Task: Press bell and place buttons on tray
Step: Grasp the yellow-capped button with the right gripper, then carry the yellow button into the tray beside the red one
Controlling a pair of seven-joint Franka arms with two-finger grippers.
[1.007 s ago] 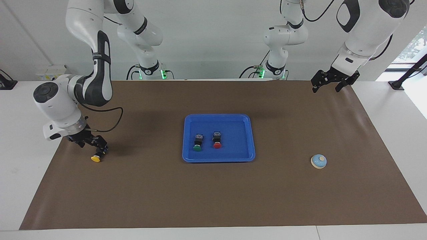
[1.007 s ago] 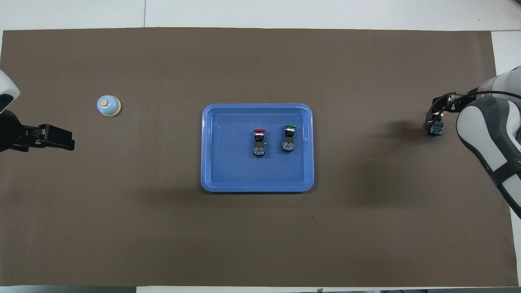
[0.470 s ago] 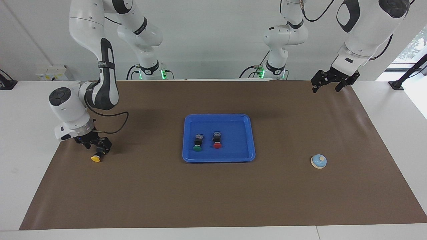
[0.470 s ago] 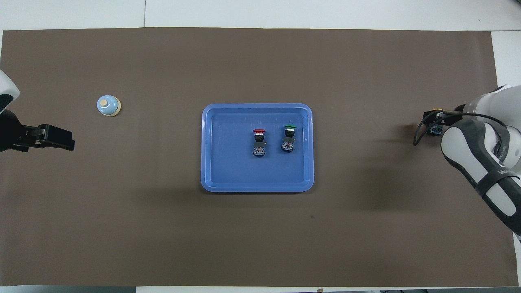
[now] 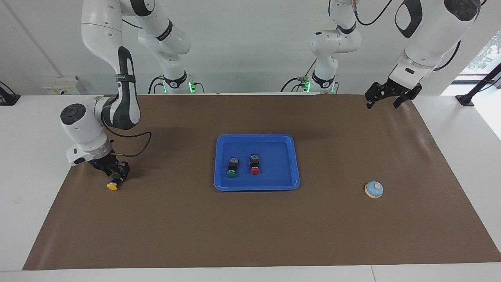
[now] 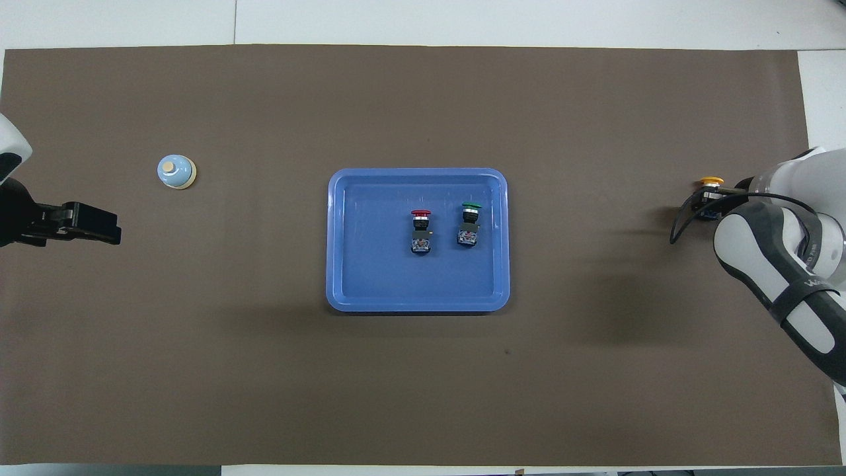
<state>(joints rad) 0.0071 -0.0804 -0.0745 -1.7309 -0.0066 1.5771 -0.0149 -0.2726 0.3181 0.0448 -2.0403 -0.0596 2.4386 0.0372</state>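
Observation:
The blue tray [image 5: 278, 176] [image 6: 370, 271] lies at the middle of the mat. In it lie the red button [image 5: 255, 166] [image 6: 420, 231] and the green button [image 5: 231, 170] [image 6: 470, 225], side by side. The yellow button [image 5: 112, 186] [image 6: 711, 180] lies on the mat at the right arm's end. My right gripper [image 5: 116, 175] [image 6: 708, 201] is low, at the yellow button's black body. The bell [image 5: 373, 189] [image 6: 176, 172] stands on the mat toward the left arm's end. My left gripper [image 5: 383, 103] [image 6: 99, 225] waits open and empty in the air over the mat's edge there.
A brown mat [image 5: 250, 235] [image 6: 423, 383] covers most of the white table. The right arm's wrist and forearm and a loose black cable [image 5: 137, 147] hang over the mat beside the yellow button.
The right arm's gripper has come down at the yellow button. The button's cap has stayed in place and now shows in the overhead view. The left arm has not moved.

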